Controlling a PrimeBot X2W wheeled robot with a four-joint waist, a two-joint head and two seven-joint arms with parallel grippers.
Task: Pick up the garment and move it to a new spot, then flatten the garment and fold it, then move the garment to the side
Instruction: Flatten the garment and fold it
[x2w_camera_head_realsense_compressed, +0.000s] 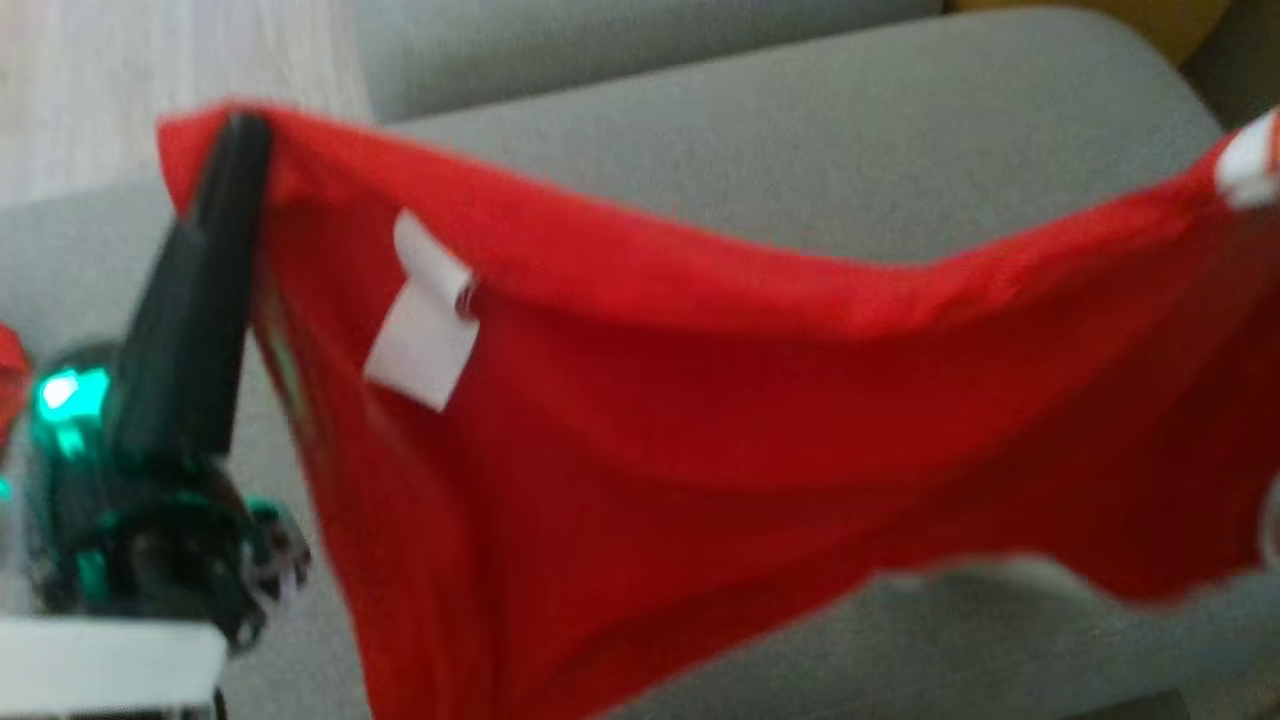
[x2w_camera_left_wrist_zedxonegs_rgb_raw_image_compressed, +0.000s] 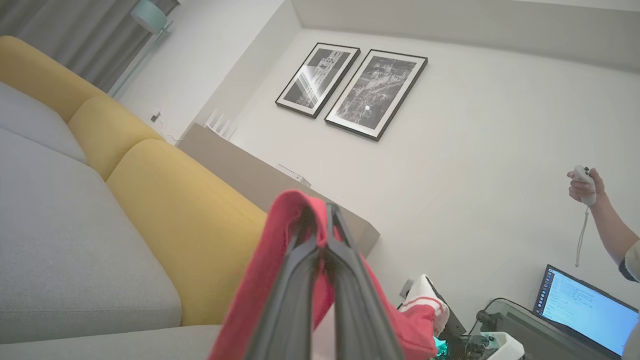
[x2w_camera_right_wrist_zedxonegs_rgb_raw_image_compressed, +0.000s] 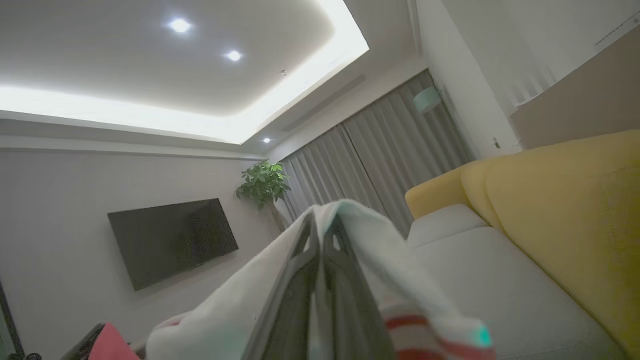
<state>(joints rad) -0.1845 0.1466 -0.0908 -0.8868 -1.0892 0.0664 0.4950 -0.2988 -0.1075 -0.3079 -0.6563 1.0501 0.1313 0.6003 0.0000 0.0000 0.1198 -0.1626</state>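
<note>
Closest to me, the left gripper (x2w_camera_left_wrist_zedxonegs_rgb_raw_image_compressed: 324, 212) has its fingers pinched tight together on a corner of the red garment (x2w_camera_head_realsense_compressed: 700, 420), the cloth folded over their tips. The right gripper (x2w_camera_right_wrist_zedxonegs_rgb_raw_image_compressed: 320, 222) is clamped just as tight on a white striped edge (x2w_camera_right_wrist_zedxonegs_rgb_raw_image_compressed: 395, 270) at the garment's other end. Between them the cloth hangs in the air as a sagging sheet, with a white label (x2w_camera_head_realsense_compressed: 425, 330) dangling near the left corner. It hangs over the sofa's grey seat cushion (x2w_camera_head_realsense_compressed: 800, 150), spanning most of it from the left side to the right. Whether the lowest fold brushes the cushion I can't tell. Behind rise the yellow back cushions (x2w_camera_left_wrist_zedxonegs_rgb_raw_image_compressed: 175, 215), and far off a person's hand (x2w_camera_left_wrist_zedxonegs_rgb_raw_image_compressed: 582, 186) holds a controller.

Both holds look like thin bites at the very edge. I'd guess that spreading the arms to take out the sag could tug a corner free, and the garment would drop crumpled onto the seat.
</note>
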